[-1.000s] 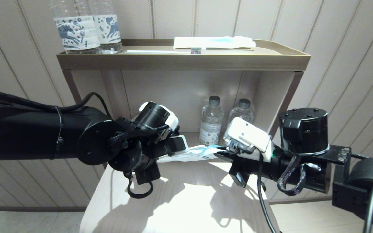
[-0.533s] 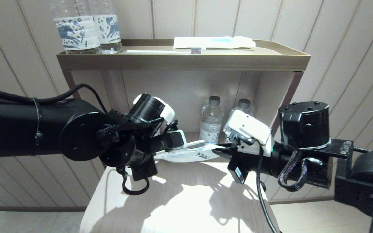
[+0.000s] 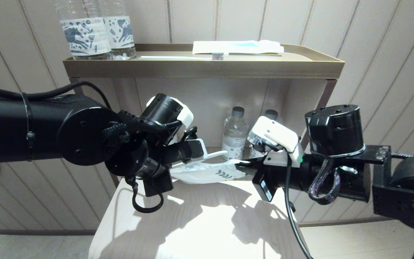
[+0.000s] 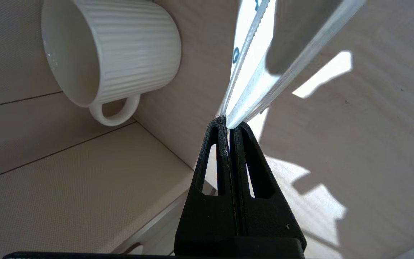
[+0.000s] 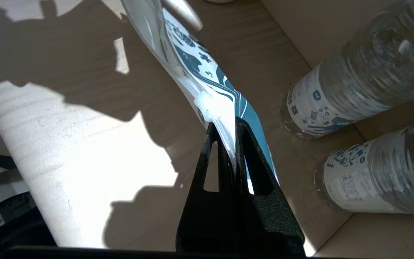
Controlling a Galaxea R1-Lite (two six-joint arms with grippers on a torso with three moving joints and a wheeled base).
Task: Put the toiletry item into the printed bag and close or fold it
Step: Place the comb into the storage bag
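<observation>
The printed bag hangs stretched between both grippers, just above the light wooden table. My left gripper is shut on its plain white end. My right gripper is shut on the leaf-printed end, right beside the white slider. One edge of the bag stands away from the rest. I cannot tell what is inside. A white toothbrush and a white-and-blue packet lie on the top tray.
Two water bottles stand on the tray's left. Two smaller bottles stand in the niche behind the bag, close to the right gripper. A white ribbed mug stands near the left gripper.
The left gripper has risen with its end of the bag. The bag has turned flatter towards me, showing its leaf print, and one edge has spread away.
</observation>
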